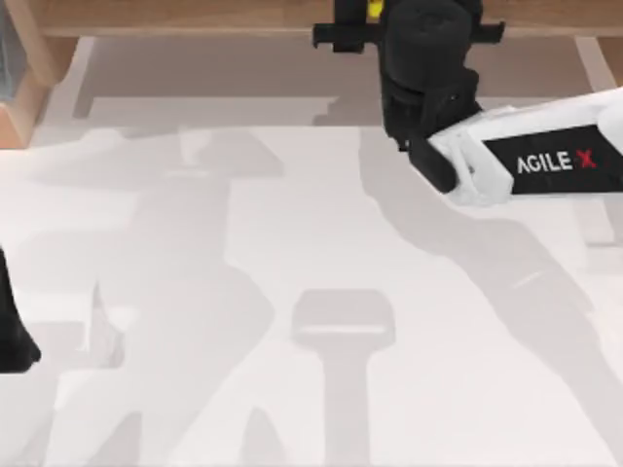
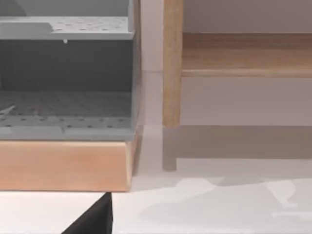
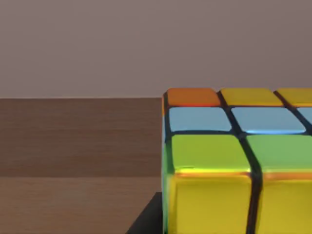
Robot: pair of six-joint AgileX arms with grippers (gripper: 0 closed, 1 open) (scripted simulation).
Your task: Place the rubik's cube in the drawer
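The rubik's cube fills the near part of the right wrist view, with orange, blue, green and yellow tiles split by dark lines. From above, only a yellow bit of the cube peeks out at the table's far edge. My right gripper is shut on it, over a wooden ledge. The drawer is a grey perforated tray in a cabinet on a wooden base. My left arm is parked at the left edge.
A wooden table leg and shelf rail stand beside the grey cabinet. A wooden frame corner sits at the far left of the white table. Brown wood lies behind the cube.
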